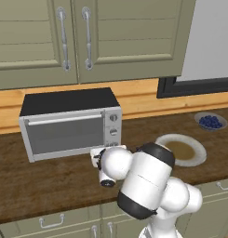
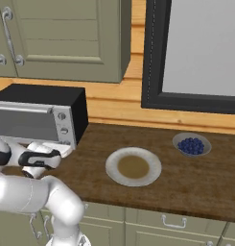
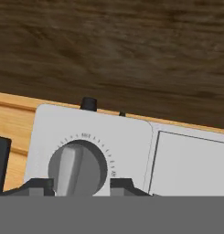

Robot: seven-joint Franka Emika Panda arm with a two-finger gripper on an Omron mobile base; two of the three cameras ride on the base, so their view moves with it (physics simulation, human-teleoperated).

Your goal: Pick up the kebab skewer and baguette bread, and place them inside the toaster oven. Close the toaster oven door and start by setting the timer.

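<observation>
Toaster oven (image 1: 71, 125) sat shut on bench (image 1: 50, 179). My claw (image 3: 81, 185) straddled timer knob (image 3: 77, 168), jaws part-closed, contact uncertain. Knob looked rigid, smooth; best pinched across its raised rib.

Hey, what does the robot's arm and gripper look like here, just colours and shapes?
The arm is glossy white, built from rounded, bulbous segments with black bands at the joints. The hand is a white block with a black panel on its side. The gripper has two small dark fingertips. No cables or markings are visible.
</observation>
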